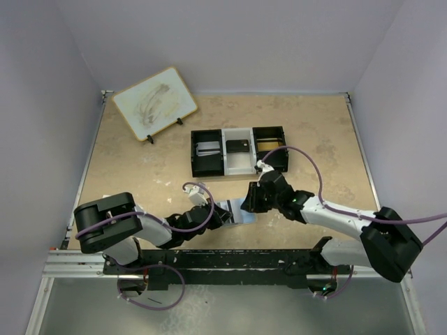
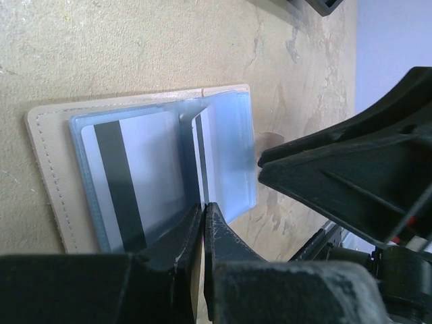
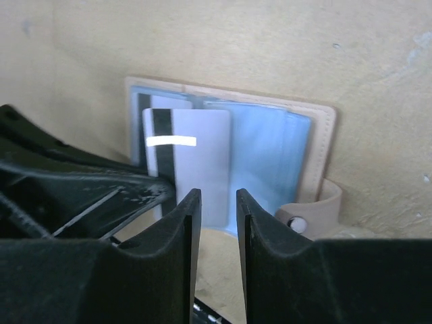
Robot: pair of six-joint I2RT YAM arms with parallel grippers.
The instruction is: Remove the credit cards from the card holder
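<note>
The card holder [image 1: 237, 211] lies open on the table between my two grippers. In the left wrist view it shows a tan outer edge [image 2: 47, 169] and pale-blue plastic sleeves. A silvery credit card [image 2: 145, 169] with a dark stripe sits in a sleeve. My left gripper [image 2: 203, 208] is shut on a thin upright sleeve leaf of the holder; in the top view it [image 1: 222, 213] is at the holder's left side. My right gripper [image 3: 218, 199] is open a narrow gap, right at the near edge of a silvery card [image 3: 196, 162] that sticks out of the holder [image 3: 283, 145].
A black-and-white three-compartment tray [image 1: 241, 171] stands behind the holder, with a silvery card [image 1: 206, 148] in its left compartment and a dark card [image 1: 237, 146] in the middle one. A wood-framed whiteboard [image 1: 155, 103] stands at the back left. The holder's tan snap strap [image 3: 307, 212] curls up beside my right finger.
</note>
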